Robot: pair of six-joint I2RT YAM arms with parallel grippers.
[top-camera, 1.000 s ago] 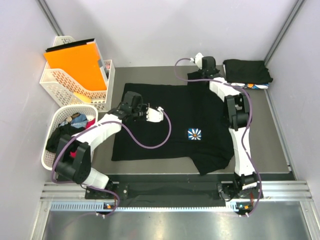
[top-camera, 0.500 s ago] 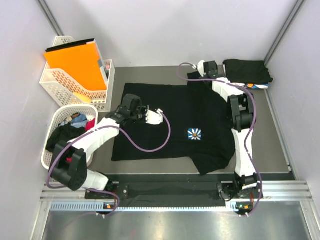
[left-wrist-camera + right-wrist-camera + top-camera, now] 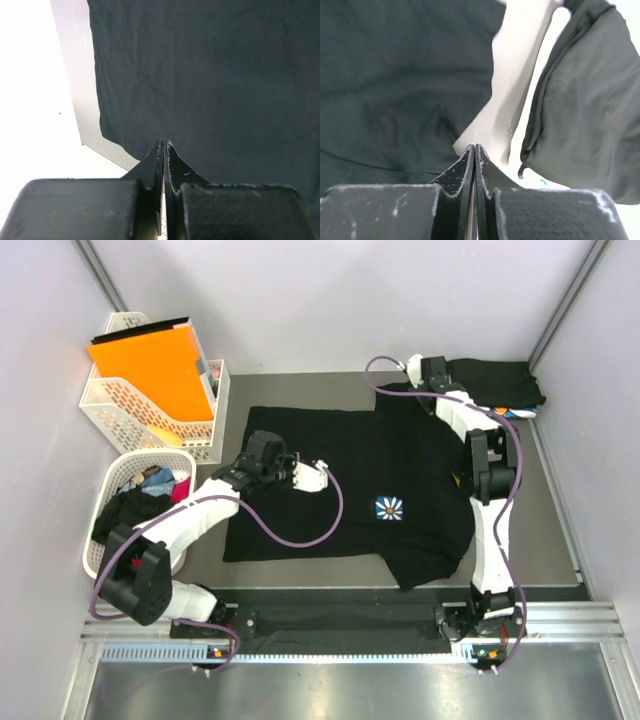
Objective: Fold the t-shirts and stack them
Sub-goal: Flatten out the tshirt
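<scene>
A black t-shirt with a white-and-blue flower print lies spread flat on the table. My left gripper hovers over its left half, shut and empty; in the left wrist view the shut tips sit above the black cloth near its edge. My right gripper is at the back, between the shirt's far right sleeve and a folded black t-shirt stack. It is shut and empty. The right wrist view shows the spread shirt on the left and the folded stack on the right.
A white lattice basket at the left holds several crumpled shirts. Behind it, another lattice basket holds the orange folder. A white-blue patterned cloth peeks from under the folded stack. Walls close in on the left, right and back.
My right gripper has moved slightly toward the front, beside the folded stack. My left gripper has shifted slightly over the shirt. The shirt has not moved.
</scene>
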